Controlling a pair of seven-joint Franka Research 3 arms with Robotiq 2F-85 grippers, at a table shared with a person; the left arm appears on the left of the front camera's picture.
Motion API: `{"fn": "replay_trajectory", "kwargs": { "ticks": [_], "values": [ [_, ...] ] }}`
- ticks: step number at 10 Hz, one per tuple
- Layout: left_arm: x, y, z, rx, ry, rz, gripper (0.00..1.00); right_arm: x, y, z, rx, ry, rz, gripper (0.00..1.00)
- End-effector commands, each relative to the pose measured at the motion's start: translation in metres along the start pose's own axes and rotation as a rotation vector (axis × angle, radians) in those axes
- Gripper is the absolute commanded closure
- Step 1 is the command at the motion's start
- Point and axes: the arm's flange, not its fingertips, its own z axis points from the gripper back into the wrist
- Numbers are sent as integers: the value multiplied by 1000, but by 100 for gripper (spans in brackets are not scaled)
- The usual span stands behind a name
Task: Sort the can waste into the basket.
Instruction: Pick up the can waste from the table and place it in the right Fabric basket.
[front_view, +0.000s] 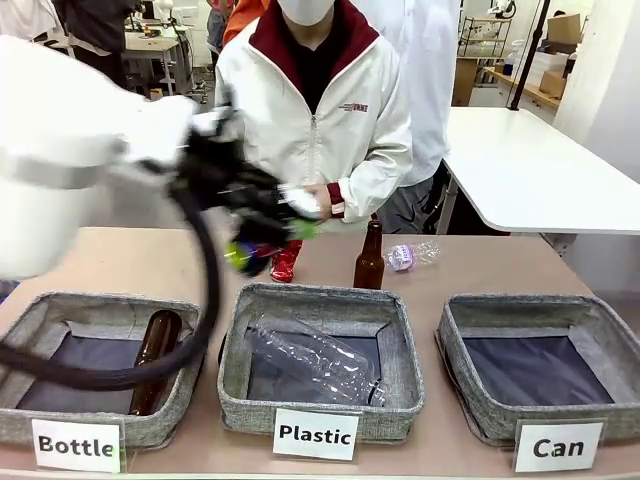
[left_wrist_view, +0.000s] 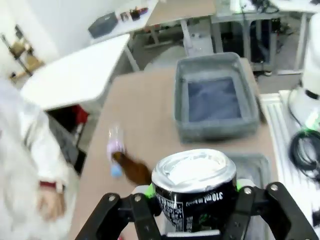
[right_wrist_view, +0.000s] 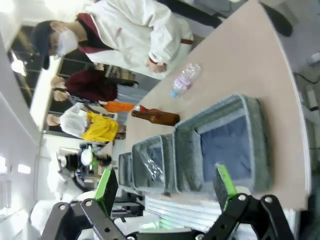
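Left end effector (left_wrist_view: 194, 200) clamped on dark can (left_wrist_view: 194, 172), silver top facing the wrist camera, held up over the bench (front_view: 130, 265). Red can (front_view: 285, 262) sits on bench, just left of upright brown bottle (front_view: 369, 258). "Can" basket (front_view: 462, 375) at bench's right end. Right end effector (right_wrist_view: 165, 187): fingers apart.

Left hand (front_view: 268, 240) is just motion blur, hiding the top of the red crushed metal can (front_view: 285, 263) right behind it. The dark printed metal can (left_wrist_view: 194, 195) between its fingers is cropped at the bottom.
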Motion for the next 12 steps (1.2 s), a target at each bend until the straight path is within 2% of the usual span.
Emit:
{"fn": "replay_trajectory", "kwargs": {
  "ticks": [1,2,4,5,6,7,8,10,11,12],
  "values": [
    [33,50,-95,-39,-131,-199,56,4,3,70,-59,75,60,0],
    [54,48,-153,-137,-186,-230,56,5,-4,96,-83,70,92,0],
    [78,40,-257,-341,-266,-221,56,4,-23,129,-98,2,102,0],
    [82,25,-304,-426,-273,-198,56,12,-38,141,-104,-95,38,0],
    [88,14,-333,-450,-277,-200,56,-7,-3,122,-108,6,66,0],
    [93,6,-353,-486,-232,-189,56,-7,-3,122,-108,6,66,0],
    [93,-1,-363,-473,-182,-196,56,-7,-3,122,-108,6,66,0],
    [88,-3,-369,-493,-130,-192,56,-7,-3,122,-108,6,66,0],
    [86,-5,-370,-512,-121,-183,13,-7,-3,122,-108,6,66,0],
    [83,-8,-370,-512,-103,-189,0,-7,-3,122,-108,6,66,0]
  ]
}}
